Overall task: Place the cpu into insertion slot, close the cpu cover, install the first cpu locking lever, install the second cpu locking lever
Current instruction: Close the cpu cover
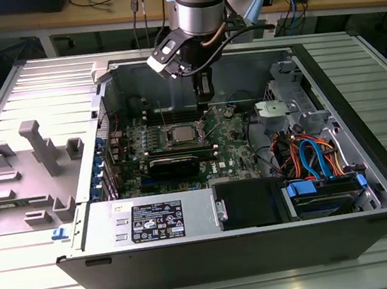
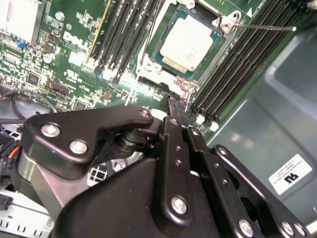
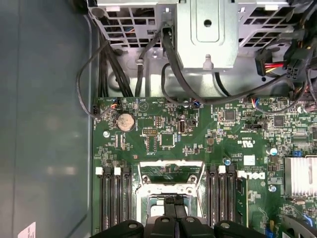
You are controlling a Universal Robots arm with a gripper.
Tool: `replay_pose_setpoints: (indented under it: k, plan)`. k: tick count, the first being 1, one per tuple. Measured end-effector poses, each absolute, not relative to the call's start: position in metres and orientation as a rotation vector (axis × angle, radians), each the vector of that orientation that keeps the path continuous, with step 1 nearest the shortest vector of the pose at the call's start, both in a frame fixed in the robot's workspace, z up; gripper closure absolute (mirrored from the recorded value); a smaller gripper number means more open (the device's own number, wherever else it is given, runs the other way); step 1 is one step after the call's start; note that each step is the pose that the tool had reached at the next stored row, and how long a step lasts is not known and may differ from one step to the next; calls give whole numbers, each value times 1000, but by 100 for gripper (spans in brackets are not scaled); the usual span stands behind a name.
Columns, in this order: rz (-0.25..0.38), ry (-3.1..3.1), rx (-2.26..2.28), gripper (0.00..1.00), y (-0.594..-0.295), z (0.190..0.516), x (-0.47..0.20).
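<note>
The cpu point(image 2: 187, 45), a square chip with a dull silver top, lies flat in the insertion slot point(image 1: 181, 134) on the green board. The silvery cpu cover point(image 2: 151, 47) is raised open beside the chip. A thin wire locking lever point(image 2: 265, 27) sticks out sideways past the socket corner, over the memory slots. My gripper point(image 2: 172, 102) hangs just above the socket's edge, its black fingers pressed together with nothing between them. In the first wrist view the gripper point(image 3: 176, 202) overlaps the socket frame point(image 3: 171, 188).
Long black memory slots point(image 3: 115, 198) flank the socket on both sides. A drive cage point(image 3: 205, 34) and cable bundles point(image 1: 309, 154) fill the case on the exterior view's right. A silver heatsink point(image 3: 301, 176) stands nearby. Case walls point(image 1: 216, 259) ring the board.
</note>
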State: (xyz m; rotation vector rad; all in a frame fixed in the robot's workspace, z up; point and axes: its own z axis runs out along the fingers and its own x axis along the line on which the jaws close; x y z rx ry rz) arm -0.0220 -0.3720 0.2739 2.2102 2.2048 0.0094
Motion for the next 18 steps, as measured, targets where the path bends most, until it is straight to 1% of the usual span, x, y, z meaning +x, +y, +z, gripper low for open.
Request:
replay_pose_setpoints:
  k: [8, 18]
  plan:
    - [6, 2206, 2212, 89, -372, 274, 1]
    - [6, 2206, 2212, 89, -372, 274, 4]
